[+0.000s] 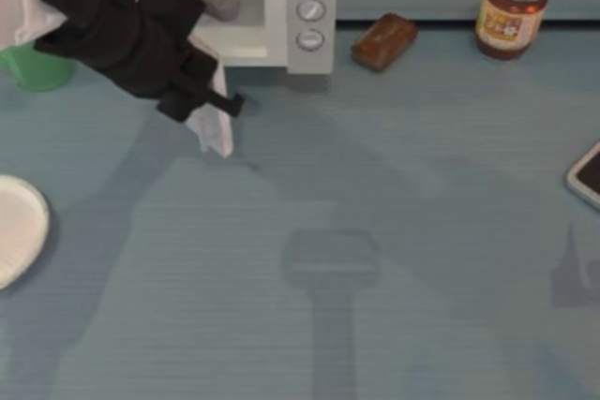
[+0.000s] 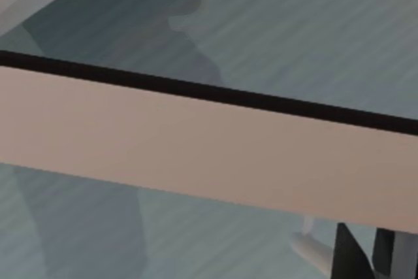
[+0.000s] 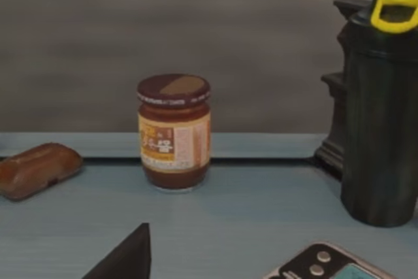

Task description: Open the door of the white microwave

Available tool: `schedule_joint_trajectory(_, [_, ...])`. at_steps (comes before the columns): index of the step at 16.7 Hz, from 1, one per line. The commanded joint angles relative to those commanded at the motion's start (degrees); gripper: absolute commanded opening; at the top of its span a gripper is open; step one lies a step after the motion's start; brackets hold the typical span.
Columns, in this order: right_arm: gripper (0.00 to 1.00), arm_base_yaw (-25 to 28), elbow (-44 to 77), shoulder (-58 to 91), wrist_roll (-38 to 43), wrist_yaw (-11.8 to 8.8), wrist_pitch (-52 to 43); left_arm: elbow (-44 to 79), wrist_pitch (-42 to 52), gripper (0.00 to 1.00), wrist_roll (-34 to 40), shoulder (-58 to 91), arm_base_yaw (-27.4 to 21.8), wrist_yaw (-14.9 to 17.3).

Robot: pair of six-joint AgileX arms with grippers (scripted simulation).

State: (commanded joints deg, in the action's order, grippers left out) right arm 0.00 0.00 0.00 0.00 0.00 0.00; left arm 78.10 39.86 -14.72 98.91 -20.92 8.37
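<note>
The door (image 1: 214, 124) of the white microwave (image 1: 281, 16) stands at the far left of the counter (image 1: 375, 231), already swung partway out from the cabinet. In the top view it shows as a thin white edge projecting toward the near side of the counter, its free end well clear of the knob panel (image 1: 310, 25). Its long axis runs roughly from the cabinet front outward, with the hinge on the left side of the appliance.

The left pincer (image 1: 208, 105) sits directly at this free edge, touching or just beside it; the black arm hides the contact, so whether the fingers are clenched on the door or handle cannot be told. The left wrist view is filled by a broad pale band with a dark border, apparently the door seen close.

The left arm is the nearer by far. Further opening probably calls for a sweep leftward about the hinge.

The right arm is parked off the right side; its fingers cannot be judged.
</note>
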Motion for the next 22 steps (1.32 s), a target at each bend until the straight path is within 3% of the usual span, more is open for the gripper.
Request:
schedule_joint_trajectory(7, [1.0, 0.0, 0.0, 0.0, 0.0, 0.0, 0.0, -0.33, 0.15, 0.0, -0.7, -0.04, 0.12, 0.6])
schedule_joint_trajectory(15, [1.0, 0.0, 0.0, 0.0, 0.0, 0.0, 0.0, -2.4, 1.91, 0.0, -10.18, -2.32, 4.06, 5.41])
schedule_joint_trajectory(22, [1.0, 0.0, 0.0, 0.0, 0.0, 0.0, 0.0, -2.42, 1.92, 0.0, -10.24, -2.34, 4.08, 5.45])
